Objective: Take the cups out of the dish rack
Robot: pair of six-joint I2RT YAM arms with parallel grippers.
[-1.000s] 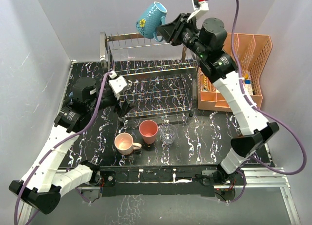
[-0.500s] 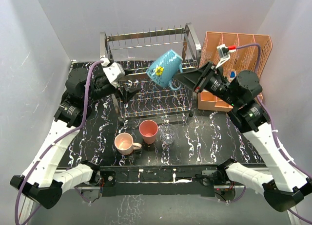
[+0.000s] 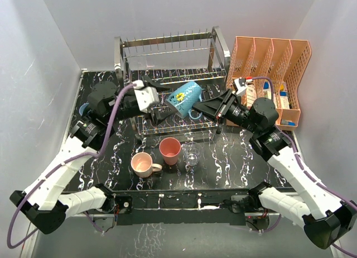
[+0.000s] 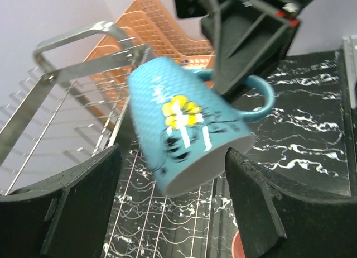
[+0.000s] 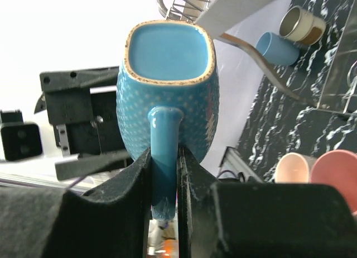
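Down from high above the dish rack (image 3: 119,60) has come the teal mug (image 3: 187,98), which now hangs tilted over the rack's lower tier, near its front rail. The left arm has swung in from the rack's left end to meet it.

The right gripper (image 5: 164,168) is clamped on the mug's handle. The left gripper (image 3: 163,104) stands wide with nothing in it; in the left wrist view its fingers (image 4: 83,191) flank the mug's body without visibly touching. This looks like a hand-over about to happen.

Progress seems far along. A pale pink mug (image 3: 142,165), a salmon tumbler (image 3: 170,151) and a clear glass (image 3: 192,153) stand in a close row on the tabletop (image 3: 245,157) just in front of the rack. The right wrist view shows a light blue tumbler (image 5: 276,47) and a tan cup (image 5: 301,23) on the tabletop beyond the rack's left end. No cup shows in the rack from above, so the teal mug is probably the last to set down.

Room is tight around the mug: both grippers crowd it, with the rack's wires just below. Bare tabletop lies in front of the rack's right end, short of the orange organiser (image 3: 279,57) beside the rack.
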